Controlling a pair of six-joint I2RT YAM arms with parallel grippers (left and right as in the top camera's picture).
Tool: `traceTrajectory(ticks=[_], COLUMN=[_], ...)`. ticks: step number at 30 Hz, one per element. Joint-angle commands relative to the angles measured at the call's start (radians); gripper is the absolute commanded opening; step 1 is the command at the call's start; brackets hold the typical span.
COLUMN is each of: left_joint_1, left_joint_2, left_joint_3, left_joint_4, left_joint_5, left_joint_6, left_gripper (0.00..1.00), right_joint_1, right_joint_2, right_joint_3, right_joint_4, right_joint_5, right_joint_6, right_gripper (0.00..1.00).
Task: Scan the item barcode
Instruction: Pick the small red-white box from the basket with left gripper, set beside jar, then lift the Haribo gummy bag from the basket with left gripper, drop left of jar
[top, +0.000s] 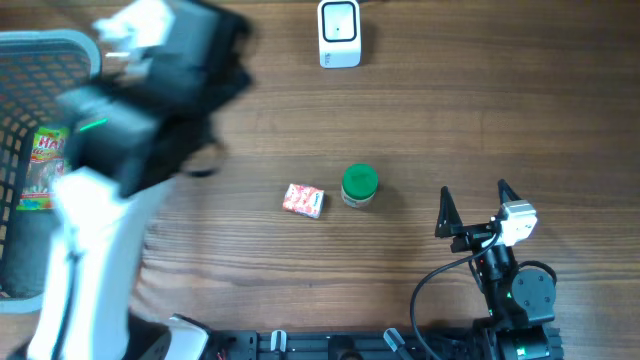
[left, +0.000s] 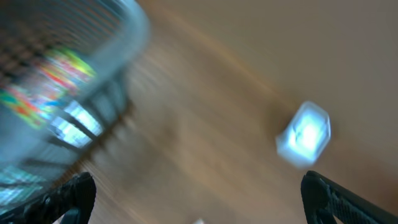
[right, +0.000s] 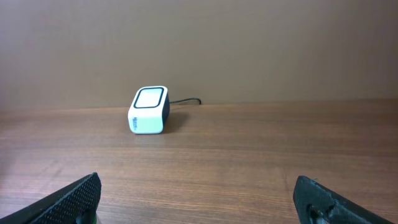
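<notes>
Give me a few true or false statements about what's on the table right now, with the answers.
The white scanner stands near the far edge of the table. True.
The green-lidded jar sits inside the basket. False: it stands on the table beside the red packet.
The right end effector is open and holds nothing. True.
The basket is empty. False: a colourful candy bag lies in it.

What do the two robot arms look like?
The left arm is blurred: a white lower tube, black upper body, small green light. The right arm is black with a white block, a black cable and a pincer with two black pointed fingers.
</notes>
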Motion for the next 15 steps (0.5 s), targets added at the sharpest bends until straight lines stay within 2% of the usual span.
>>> traceTrajectory(ticks=[1,2,3,7,11,15], left_joint_1=[0.291,0.395,0.546,0.923,1.065,1.072], left_joint_2=[-0.060,-0.061,-0.051,0.092,0.312,0.542], left_joint_3=[0.041,0.041,0.039,0.039,0.039,0.039], left_joint_4=[-0.055,-0.078,-0.085,-0.064,-0.064,-0.018], left_joint_5=[-0.095,-0.071,0.021,0.304,0.448,0.451], left_joint_6=[-0.126,-0.187,-0.217,-0.198,-0.068,0.035], left_gripper=[1.00,1.00,1.00,1.00,1.00,1.00], right_joint_1=[0.002,0.002,0.002,0.002,0.002,0.002], right_joint_2=[-0.006,-0.006,-0.006,-0.006,-0.006,-0.006], right_joint_3=[-0.005,-0.005,-0.005,-0.005,-0.005,-0.005], right_joint_4=[0.004,0.004,0.004,0.004,0.004,0.004], right_joint_5=[-0.011,-0.011,-0.011,-0.011,-0.011,-0.011], right_joint_6=[-0.018,-0.018,-0.018,-0.018,-0.018,-0.018], right_gripper=[1.00,1.00,1.00,1.00,1.00,1.00])
